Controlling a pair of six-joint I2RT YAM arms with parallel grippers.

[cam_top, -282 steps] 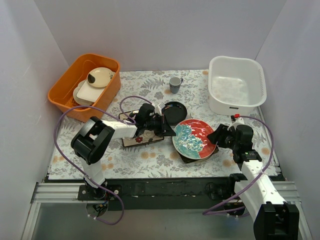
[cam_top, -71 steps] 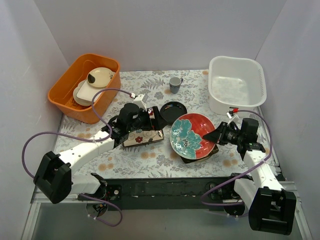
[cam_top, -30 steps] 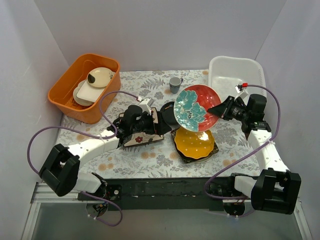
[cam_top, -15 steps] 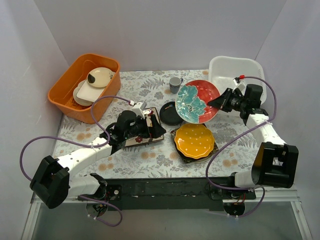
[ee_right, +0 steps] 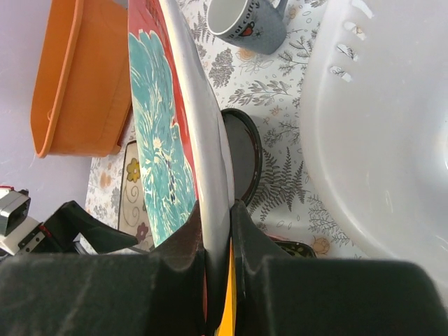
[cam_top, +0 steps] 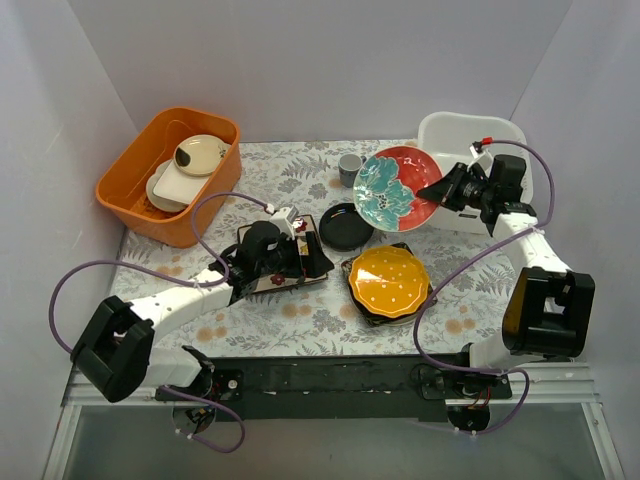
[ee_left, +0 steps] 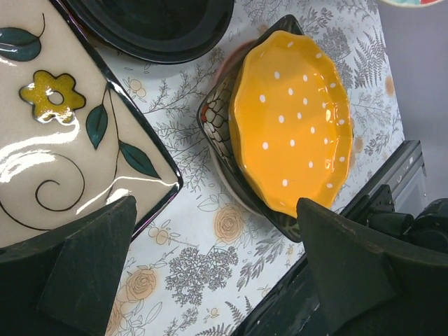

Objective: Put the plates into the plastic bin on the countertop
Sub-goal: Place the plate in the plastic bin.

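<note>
My right gripper point(cam_top: 440, 193) point(ee_right: 218, 210) is shut on the rim of the round red-teal plate point(cam_top: 395, 188) point(ee_right: 157, 133), holding it tilted in the air just left of the white plastic bin point(cam_top: 478, 170) point(ee_right: 381, 133). On the countertop point(cam_top: 300, 320) a yellow scalloped plate point(cam_top: 388, 280) point(ee_left: 294, 122) lies on a black square plate point(cam_top: 368, 308) point(ee_left: 217, 119). A small black plate point(cam_top: 346, 226) point(ee_left: 157, 28) lies beside it. My left gripper point(cam_top: 318, 262) point(ee_left: 213, 273) stands open by the right edge of the cream square plate with flowers point(cam_top: 290, 275) point(ee_left: 63, 133).
An orange tub point(cam_top: 170, 172) point(ee_right: 77, 77) with plain cream dishes point(cam_top: 185, 170) stands at the back left. A small grey-blue cup point(cam_top: 349, 168) point(ee_right: 245, 24) stands at the back middle, near the held plate. White walls close in the sides and back.
My right gripper has carried the red-teal plate up and back, closer to the white bin. The left arm has shifted slightly by the cream square plate, its gripper now open.
</note>
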